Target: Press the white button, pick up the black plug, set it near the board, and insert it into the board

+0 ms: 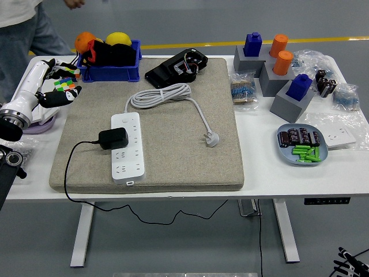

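**One plug seated, one loose**

One black plug (113,138) sits in the single white board (127,148). One white plug (211,138) lies right of the board. Left hand (53,92) hovers left of it, fingers (68,94) loosely spread, holding nothing.

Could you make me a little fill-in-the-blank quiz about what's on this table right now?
1. The black plug sits plugged into the white ____.
2. The power strip lies on a beige ____.
3. The green batteries lie on a ____ plate.
4. The robot's left hand hovers at the table's ____ edge.

Missing words: power strip; mat; blue; left
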